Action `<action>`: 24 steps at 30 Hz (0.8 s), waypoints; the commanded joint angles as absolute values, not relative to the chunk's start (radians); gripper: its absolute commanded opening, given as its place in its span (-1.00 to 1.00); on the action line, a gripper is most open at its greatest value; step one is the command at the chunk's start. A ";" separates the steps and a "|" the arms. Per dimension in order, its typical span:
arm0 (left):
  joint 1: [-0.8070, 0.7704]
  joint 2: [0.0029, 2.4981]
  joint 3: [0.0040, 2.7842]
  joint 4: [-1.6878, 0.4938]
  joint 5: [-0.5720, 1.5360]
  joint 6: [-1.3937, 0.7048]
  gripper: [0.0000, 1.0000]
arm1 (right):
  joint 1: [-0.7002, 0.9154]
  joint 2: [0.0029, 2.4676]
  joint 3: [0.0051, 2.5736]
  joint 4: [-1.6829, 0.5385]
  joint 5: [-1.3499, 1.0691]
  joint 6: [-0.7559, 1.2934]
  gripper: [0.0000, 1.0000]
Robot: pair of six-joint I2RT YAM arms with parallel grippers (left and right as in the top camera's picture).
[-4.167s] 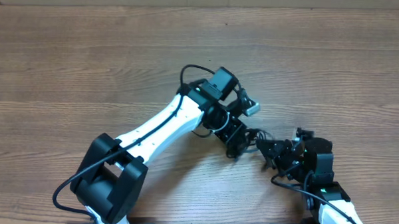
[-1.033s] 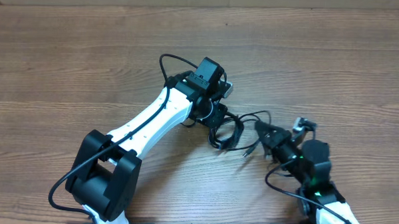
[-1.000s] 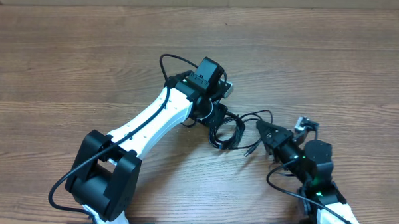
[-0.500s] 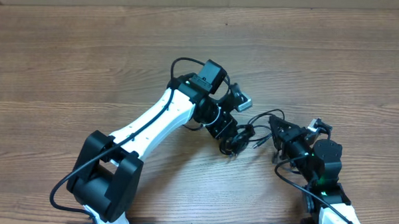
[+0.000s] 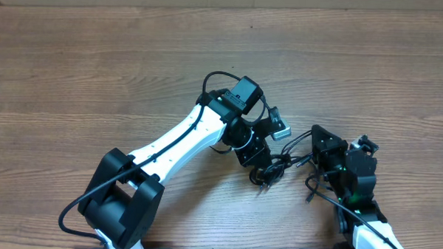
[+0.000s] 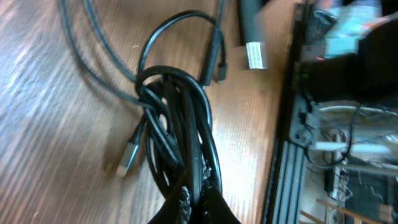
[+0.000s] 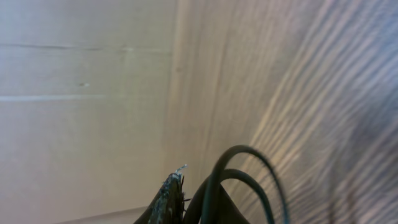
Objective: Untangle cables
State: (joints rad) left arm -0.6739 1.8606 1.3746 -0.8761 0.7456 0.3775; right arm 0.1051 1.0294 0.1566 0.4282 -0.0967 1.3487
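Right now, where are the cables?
Overhead, right of centre: the cables sit bunched in the left gripper, with strands running to the right gripper.

Compared with one second ago, the left gripper (image 5: pixel 262 175) has moved toward the lower right of the overhead frame, taking the bundle of thin black flexible cables (image 5: pixel 273 168) with it. The right gripper (image 5: pixel 318 137) has moved right and slightly upward.

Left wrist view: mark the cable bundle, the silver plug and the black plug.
cable bundle (image 6: pixel 180 124), left wrist view, middle of the knotted strands.
silver plug (image 6: pixel 129 157), left wrist view, its metal shell.
black plug (image 6: pixel 216 59), left wrist view, its dark body.
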 commanded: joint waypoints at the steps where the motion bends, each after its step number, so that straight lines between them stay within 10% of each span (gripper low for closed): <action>1: -0.687 1.831 1.394 -0.886 0.945 0.529 -0.91 | 0.101 1.084 0.159 0.436 -0.081 1.329 -0.77; 16: -0.720 1.831 1.394 -0.883 1.388 0.767 -0.92 | 0.101 1.271 0.159 0.451 -0.183 1.242 -0.67; 24: -0.638 1.831 1.394 -0.839 1.316 0.706 -0.92 | 0.101 1.271 0.159 0.411 -0.204 1.168 0.04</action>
State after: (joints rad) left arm -0.6788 1.8606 1.3746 -0.8570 1.2697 0.7128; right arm 0.1001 1.2671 0.1566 0.4206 -0.1822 1.2091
